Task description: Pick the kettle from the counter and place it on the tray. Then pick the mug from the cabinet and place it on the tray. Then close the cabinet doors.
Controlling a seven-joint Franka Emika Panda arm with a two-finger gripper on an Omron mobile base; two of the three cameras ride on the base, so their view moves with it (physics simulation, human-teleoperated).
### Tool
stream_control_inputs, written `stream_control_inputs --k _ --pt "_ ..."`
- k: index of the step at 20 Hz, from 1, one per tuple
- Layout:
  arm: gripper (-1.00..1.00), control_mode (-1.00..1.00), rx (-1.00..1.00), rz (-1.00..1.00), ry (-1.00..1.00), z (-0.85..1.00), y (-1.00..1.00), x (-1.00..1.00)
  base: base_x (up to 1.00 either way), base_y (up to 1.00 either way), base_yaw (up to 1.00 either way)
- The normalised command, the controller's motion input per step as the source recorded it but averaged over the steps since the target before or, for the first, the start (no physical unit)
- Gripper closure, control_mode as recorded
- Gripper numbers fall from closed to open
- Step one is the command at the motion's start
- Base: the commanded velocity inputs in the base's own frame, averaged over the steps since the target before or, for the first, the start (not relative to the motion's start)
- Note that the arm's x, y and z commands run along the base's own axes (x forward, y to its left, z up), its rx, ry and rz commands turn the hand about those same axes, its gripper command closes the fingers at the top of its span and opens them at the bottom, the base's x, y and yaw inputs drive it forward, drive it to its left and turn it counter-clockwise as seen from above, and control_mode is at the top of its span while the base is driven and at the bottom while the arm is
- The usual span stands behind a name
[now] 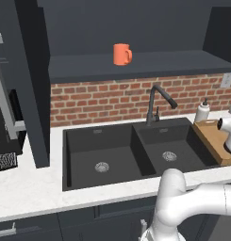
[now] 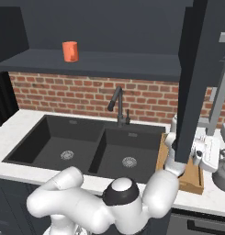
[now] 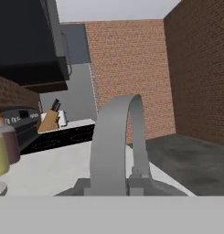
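Gripper (image 2: 214, 156) at far right of counter (image 1: 27, 188), jaws closed on arched handle of kettle (image 3: 118, 151), which sits on the counter just right of wooden tray (image 2: 189, 181). Orange mug (image 1: 122, 54) upright on shelf of open cabinet (image 1: 136, 63), above dark double sink (image 1: 112, 155). Soap bottle (image 1: 202, 111) beside tray's far end.
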Motion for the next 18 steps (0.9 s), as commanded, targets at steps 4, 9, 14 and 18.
stream_control_inputs --k 4,9,14,18 --pt "1.0 -1.0 -0.2 0.0 0.0 0.27 0.06 0.0 0.0 0.0 0.0" --pt "1.0 -1.0 -0.16 0.0 0.0 0.25 0.28 0.0 0.0 0.0 0.0" --pt "1.0 -1.0 -0.02 0.03 0.05 0.24 0.37 0.0 0.0 0.0 0.0" --pt "1.0 -1.0 0.0 0.11 0.05 0.23 0.42 0.0 0.0 0.0 0.0"
